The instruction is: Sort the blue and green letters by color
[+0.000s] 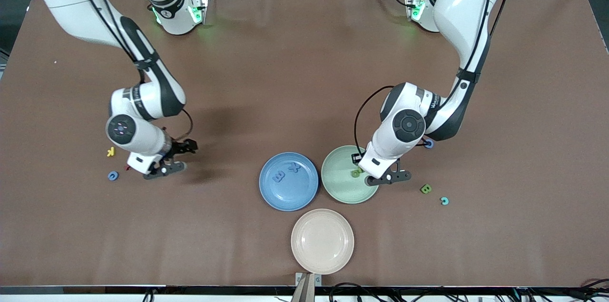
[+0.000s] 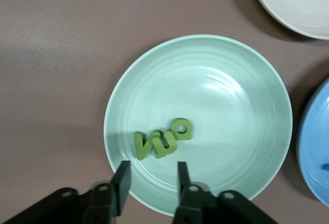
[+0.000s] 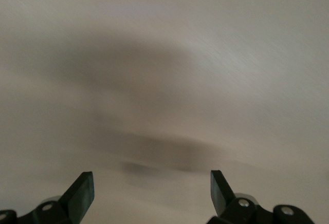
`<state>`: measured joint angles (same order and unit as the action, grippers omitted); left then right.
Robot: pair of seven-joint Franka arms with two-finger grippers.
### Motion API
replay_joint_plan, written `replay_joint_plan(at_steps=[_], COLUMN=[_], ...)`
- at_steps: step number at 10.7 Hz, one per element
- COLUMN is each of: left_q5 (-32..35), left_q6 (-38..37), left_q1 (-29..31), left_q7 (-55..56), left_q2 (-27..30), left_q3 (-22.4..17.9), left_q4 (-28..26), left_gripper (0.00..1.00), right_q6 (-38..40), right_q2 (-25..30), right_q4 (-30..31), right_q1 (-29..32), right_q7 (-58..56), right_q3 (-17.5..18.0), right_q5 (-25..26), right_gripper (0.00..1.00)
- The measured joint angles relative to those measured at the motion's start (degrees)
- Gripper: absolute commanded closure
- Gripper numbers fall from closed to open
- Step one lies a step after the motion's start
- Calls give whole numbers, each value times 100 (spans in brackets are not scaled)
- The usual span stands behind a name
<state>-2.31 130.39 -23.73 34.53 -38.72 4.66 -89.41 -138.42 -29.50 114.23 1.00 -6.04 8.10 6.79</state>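
We find the left gripper [image 2: 151, 180] over the edge of the green plate [image 1: 338, 188], its fingers spread a little apart with nothing between them. In the left wrist view, three green letters [image 2: 163, 139] lie in a touching cluster on this plate, just ahead of the fingertips.

The blue plate [image 1: 304, 195] sits beside the green plate, toward the right arm's end of the table, and holds two blue letters [image 1: 285, 172]. A beige plate [image 1: 322, 241] lies nearer to the front camera than both and carries nothing.

Toward the left arm's end we see a green letter B [image 1: 426, 189], a teal ring-shaped letter [image 1: 444, 200] just beside it, and a blue ring-shaped letter [image 1: 429, 144] partly hidden by the left arm.

The right gripper [image 1: 164, 169] is low over bare table toward the right arm's end, its fingers spread wide and holding nothing; its wrist view is motion-blurred and shows only table. Beside it lie a yellow k [image 1: 111, 151], a blue ring letter [image 1: 112, 176] and a small red piece [image 1: 127, 167], mostly hidden by the gripper.
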Motion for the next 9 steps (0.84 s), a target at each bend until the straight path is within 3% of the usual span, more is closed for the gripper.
replay_joint_plan(at_steps=[4,9], left_q5=[106,293], left_q6=[-1,-59], left_q1=[125,1067], left_q7=[-115,-2605], left_q2=[-30,-31], left_q3=[-97,61], left_q4=[64,38], left_gripper=[0,0], right_q6=[-23,257], right_q2=[468,806], right_q4=[503,820], right_q1=[1107,1759], right_q7=[-1965,-2380], right_q3=[-10,-6], right_q5=[14,14], right_gripper=[0,0])
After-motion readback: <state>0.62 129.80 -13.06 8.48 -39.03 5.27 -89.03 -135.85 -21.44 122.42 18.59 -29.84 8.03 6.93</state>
